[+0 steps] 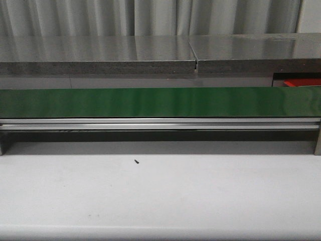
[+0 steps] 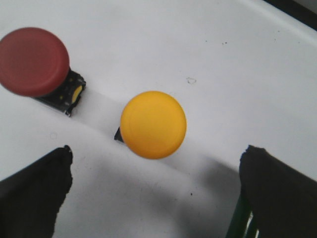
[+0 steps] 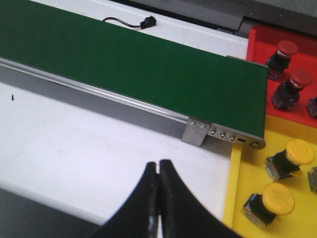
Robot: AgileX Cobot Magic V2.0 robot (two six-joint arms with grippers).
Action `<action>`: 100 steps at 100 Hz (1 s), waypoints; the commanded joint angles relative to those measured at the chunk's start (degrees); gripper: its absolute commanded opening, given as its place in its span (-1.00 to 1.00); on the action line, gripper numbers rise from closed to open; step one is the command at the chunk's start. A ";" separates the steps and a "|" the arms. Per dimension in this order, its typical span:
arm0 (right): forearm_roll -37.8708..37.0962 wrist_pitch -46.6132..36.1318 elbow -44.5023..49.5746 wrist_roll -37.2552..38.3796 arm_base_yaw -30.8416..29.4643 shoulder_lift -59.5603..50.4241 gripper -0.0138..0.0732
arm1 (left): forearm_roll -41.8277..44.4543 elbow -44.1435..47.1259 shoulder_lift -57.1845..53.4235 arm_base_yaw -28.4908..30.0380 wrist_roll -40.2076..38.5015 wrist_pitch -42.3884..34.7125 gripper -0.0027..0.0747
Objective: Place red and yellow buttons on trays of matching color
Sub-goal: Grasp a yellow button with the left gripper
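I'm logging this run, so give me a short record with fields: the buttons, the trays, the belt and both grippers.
loose buttons: red button and yellow button on the white table, apart
left gripper: open, above the yellow button
right gripper: shut, empty
red tray: holds red buttons
yellow tray: holds yellow buttons
belt: green, nothing on it

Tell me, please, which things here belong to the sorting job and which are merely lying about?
Job: red button, yellow button, red tray, yellow tray, sorted buttons.
Lying about: conveyor belt, cable connector, dark speck.
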 commanded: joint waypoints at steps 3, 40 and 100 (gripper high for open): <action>0.52 -3.41 -1.50 -0.19 -0.02 0.11 -0.84 | -0.51 -4.15 -1.93 0.12 0.36 -1.60 0.78; 0.52 -3.32 -1.50 -0.19 -0.02 0.11 -0.84 | -0.75 -7.88 1.95 0.12 0.50 -1.80 0.78; 0.52 -3.26 -1.50 -0.19 -0.02 0.11 -0.84 | -1.42 -10.41 4.73 0.12 0.50 -0.95 0.37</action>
